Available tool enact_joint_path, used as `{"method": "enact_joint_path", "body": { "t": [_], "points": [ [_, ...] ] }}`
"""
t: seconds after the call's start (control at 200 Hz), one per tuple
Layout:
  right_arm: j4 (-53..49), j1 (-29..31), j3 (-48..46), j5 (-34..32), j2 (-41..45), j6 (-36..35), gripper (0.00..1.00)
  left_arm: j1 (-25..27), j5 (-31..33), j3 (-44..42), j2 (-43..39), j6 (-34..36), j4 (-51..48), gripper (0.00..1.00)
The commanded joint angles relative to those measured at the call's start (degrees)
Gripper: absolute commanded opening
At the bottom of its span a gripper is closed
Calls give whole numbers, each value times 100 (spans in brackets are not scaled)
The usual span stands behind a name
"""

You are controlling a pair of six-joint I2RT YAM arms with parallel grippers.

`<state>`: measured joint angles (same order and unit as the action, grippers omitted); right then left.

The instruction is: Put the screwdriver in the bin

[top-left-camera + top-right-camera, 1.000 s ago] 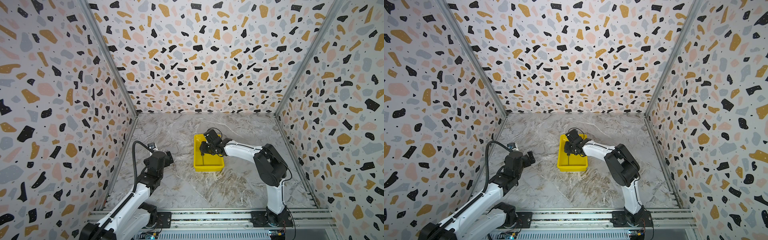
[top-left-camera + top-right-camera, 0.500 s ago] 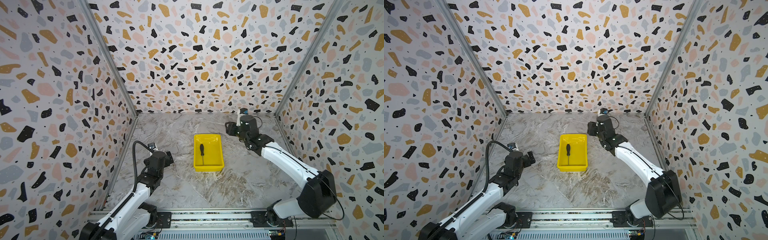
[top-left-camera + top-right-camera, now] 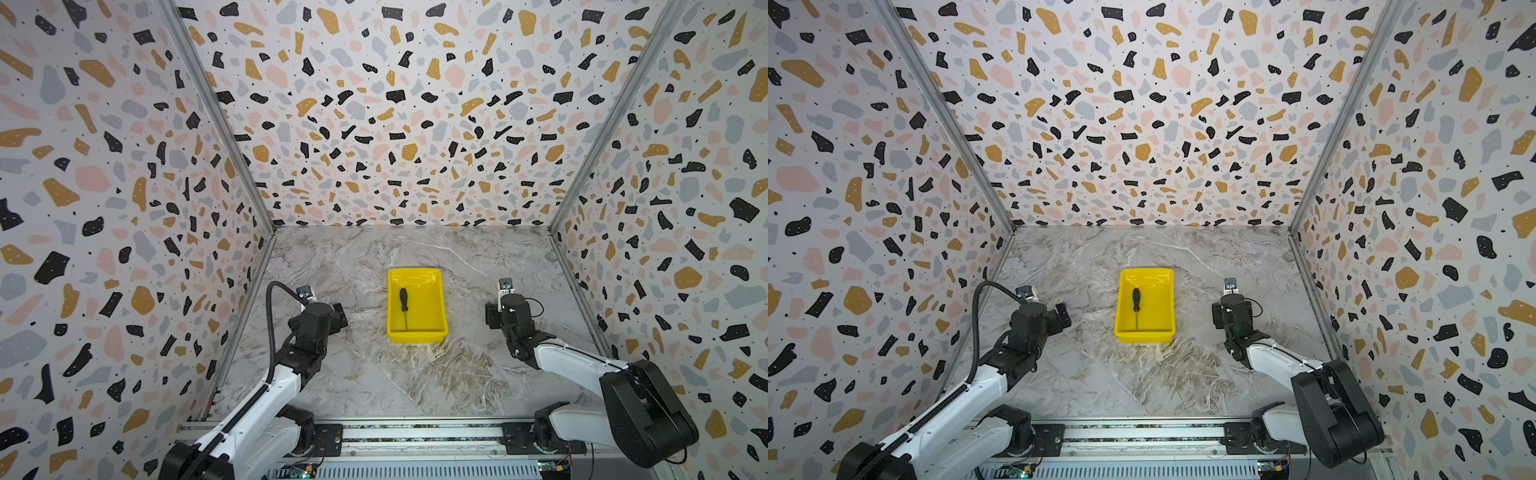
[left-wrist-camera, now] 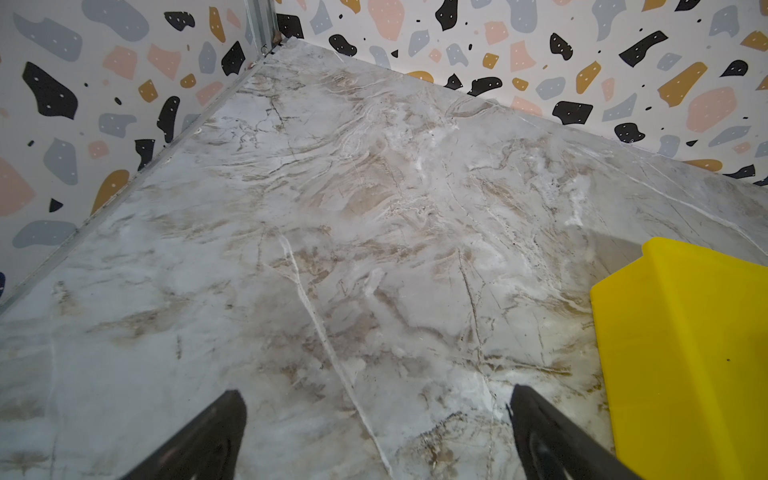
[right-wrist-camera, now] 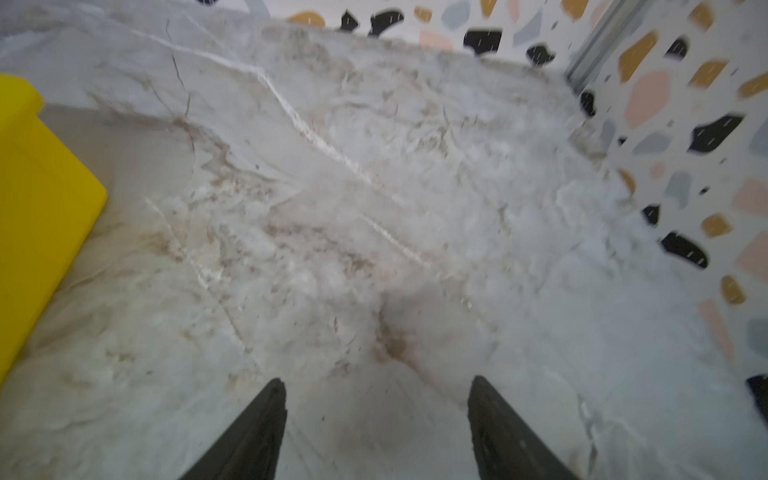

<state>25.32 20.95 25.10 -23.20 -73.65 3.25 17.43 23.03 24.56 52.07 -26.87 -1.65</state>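
Observation:
The screwdriver (image 3: pixel 403 305) (image 3: pixel 1136 305), black-handled with a thin shaft, lies loose inside the yellow bin (image 3: pixel 432 291) (image 3: pixel 1158 291) in both top views, its handle toward the back wall. My right gripper (image 3: pixel 493 319) (image 3: pixel 1217 316) hangs right of the bin, well apart from it. In the right wrist view the right gripper (image 5: pixel 376 380) is open with only marble between its fingers, and the bin's wall (image 5: pixel 37 208) shows at the edge. My left gripper (image 3: pixel 340 315) (image 3: pixel 1063 316) (image 4: pixel 376 395) is open and empty, left of the bin (image 4: pixel 685 353).
Marble tabletop (image 3: pixel 415 382) enclosed by terrazzo-patterned walls on three sides. A metal rail (image 3: pixel 415 432) with both arm bases runs along the front edge.
The right gripper opened over the bin and left the screwdriver lying in it. That arm then swung out to the back right and drew back to the bin's right. The left arm stayed still.

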Motion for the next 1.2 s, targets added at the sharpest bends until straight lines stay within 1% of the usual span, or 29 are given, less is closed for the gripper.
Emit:
{"method": "enact_joint_path", "body": {
  "t": [0.0, 0.045, 0.105, 0.21, 0.265, 0.305, 0.416, 0.456, 0.531, 0.561, 0.646, 0.696, 0.856, 0.986, 1.031, 1.051, 1.056, 1.066, 1.071, 1.076, 1.081, 1.091, 1.161, 1.196],
  "points": [
    [1774, -3, -76, -734, -226, -1338, 72, -8, 21, -44, 20, -41, 95, 100],
    [2081, -19, -96, -890, -424, -1443, 73, -3, 29, -41, 6, -45, 87, 100],
    [2351, -67, -102, -1008, -678, -1378, 73, -3, 35, -47, -8, -42, 86, 100],
    [2695, -167, -206, -900, -942, -1231, 72, -3, 35, -47, -11, -44, 94, 100],
    [3073, -196, -379, -875, -1025, -996, 72, -6, 37, -47, 3, -39, 94, 100],
    [3303, -215, -525, -684, -1067, -962, 72, -3, 38, -42, 4, -39, 90, 100],
    [3615, -197, -789, -23, -929, -1262, 72, -7, 52, -36, 37, -44, 90, 100],
    [3975, -243, -970, 6, -923, -1286, 73, -11, 40, -34, 40, -46, 92, 100],
    [4833, -426, -1332, -198, -1010, -1094, 73, -3, 22, -38, 44, -45, 114, 100],
    [4864, -497, -1401, -219, -958, -950, 73, -7, 11, -36, 55, -37, 121, 100],
    [5031, -653, -1613, 140, -852, -855, 73, -3, -49, -32, 88, -29, 155, 100],
    [5282, -658, -1656, 132, -869, -868, 73, -3, -83, -29, 114, -20, 163, 100],
    [5230, -747, -1635, 277, -867, -795, 73, -3, -129, -3, 193, -20, 165, 100],
    [5114, -1118, -1602, 747, -853, -467, 73, -4, -168, 0, 195, -11, 181, 100],
    [5136, -1299, -1701, 921, -966, -266, 74, -7, -192, -9, 201, -20, 199, 100],
    [5440, -1366, -1755, 900, -1108, -231, 75, -5, -192, -2, 213, -22, 212, 100],
    [5501, -1374, -1763, 898, -1143, -229, 77, -8, -193, -3, 214, -21, 211, 100],
    [5677, -1403, -1781, 919, -1207, -233, 83, -6, -198, 1, 215, -29, 209, 100],
    [5721, -1415, -1794, 929, -1232, -230, 87, -5, -195, -1, 220, -29, 209, 100],
    [5782, -1421, -1796, 952, -1258, -238, 94, -4, -199, -2, 226, -24, 209, 100],
    [5822, -1424, -1802, 964, -1275, -242, 97, -3, -200, -3, 225, -26, 209, 100],
    [5841, -1431, -1804, 988, -1290, -253, 100, -3, -195, 8, 238, -28, 207, 100],
    [5224, -1350, -1606, 1029, -1146, -328, 99, -3, -220, 56, 281, -24, 151, 100],
    [5117, -1307, -1472, 1015, -1193, -361, 99, -3, -227, 105, 280, -11, 98, 100]
  ]
}}
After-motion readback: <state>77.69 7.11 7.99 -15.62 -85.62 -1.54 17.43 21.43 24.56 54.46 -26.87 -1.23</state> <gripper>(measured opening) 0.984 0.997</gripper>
